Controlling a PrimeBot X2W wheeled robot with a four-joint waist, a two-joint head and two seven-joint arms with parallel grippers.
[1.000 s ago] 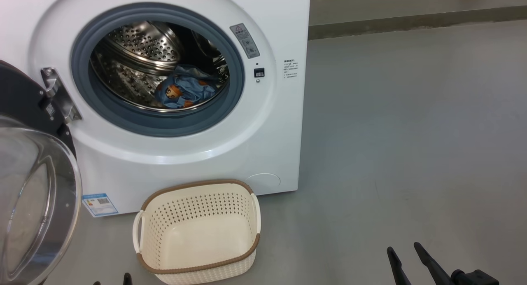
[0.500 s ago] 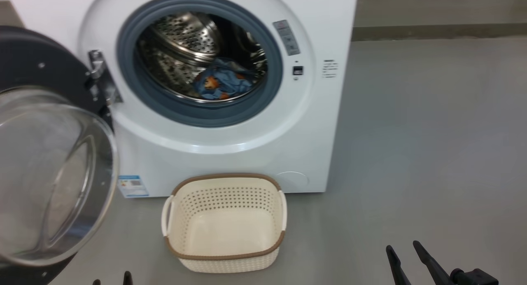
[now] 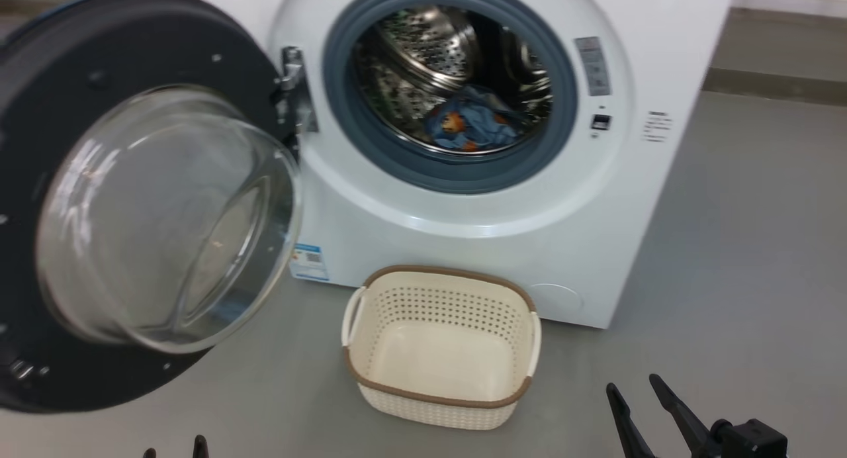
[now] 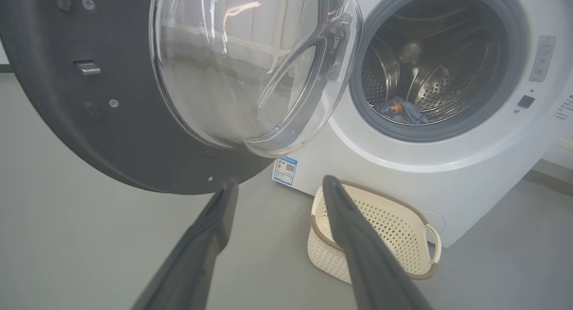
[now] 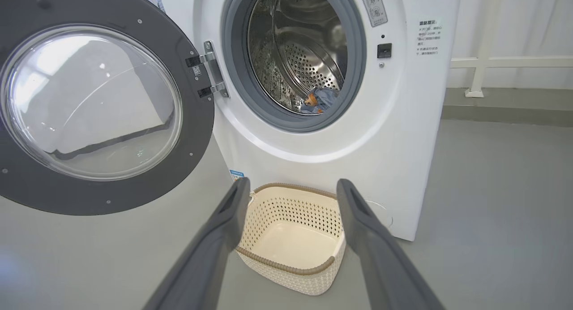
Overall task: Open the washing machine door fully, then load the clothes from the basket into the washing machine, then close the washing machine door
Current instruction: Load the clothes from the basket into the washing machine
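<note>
Head view showed loading apparently done: the basket [image 3: 437,400] at lower centre sat empty, and a light blue garment [image 3: 471,124] with orange prints lay in the drum [image 3: 423,47] of the washing machine [image 3: 476,210] at upper centre. No cream garment could be made out. The washing machine door [image 3: 165,213] stood wide open at left, so closing remained. The left gripper [image 4: 280,183] and right gripper [image 5: 294,181] were spread, holding nothing.

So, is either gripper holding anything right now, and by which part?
Nothing is held: the left gripper and the right gripper are both open and empty.
</note>
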